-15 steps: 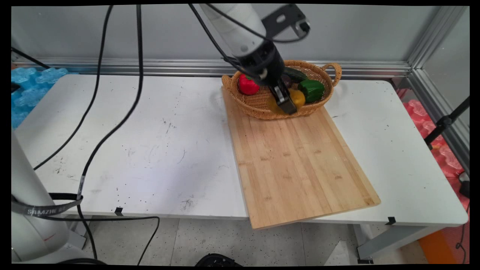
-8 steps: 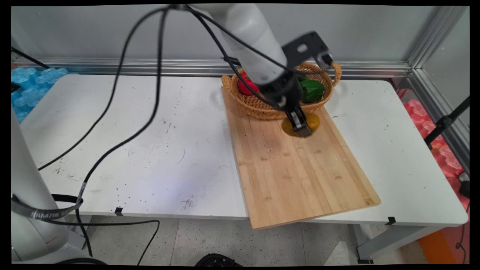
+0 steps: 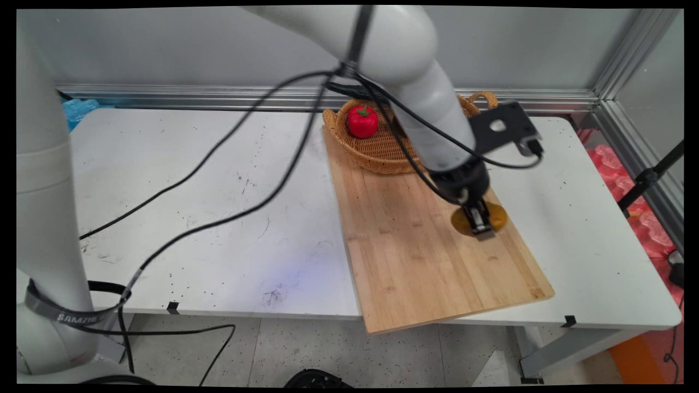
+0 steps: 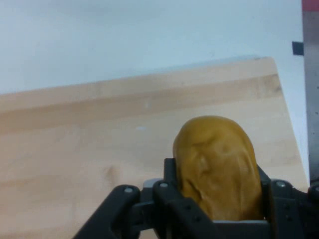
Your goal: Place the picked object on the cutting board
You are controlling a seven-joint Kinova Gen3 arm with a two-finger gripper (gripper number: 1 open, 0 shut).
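Pincer: the pincer (image 3: 481, 226) is closed around a yellow pepper (image 4: 218, 167).
Position: over the right side of the wooden board (image 3: 415, 240), on or just above it, cannot tell which.
Far end: wicker basket (image 3: 377, 153) with a red pepper (image 3: 362, 121).
Surface: white surface (image 3: 218, 207) under the board.

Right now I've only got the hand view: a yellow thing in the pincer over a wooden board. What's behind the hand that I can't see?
Observer: A wicker basket sits on the far end of the cutting board, beyond the pincer.
Operator: Anything in it?
Observer: A red pepper on its left side; the arm hides its right side.
Operator: Where over the cutting board is my load?
Observer: The yellow pepper is close to the cutting board's right edge, on the near side of the wicker basket.
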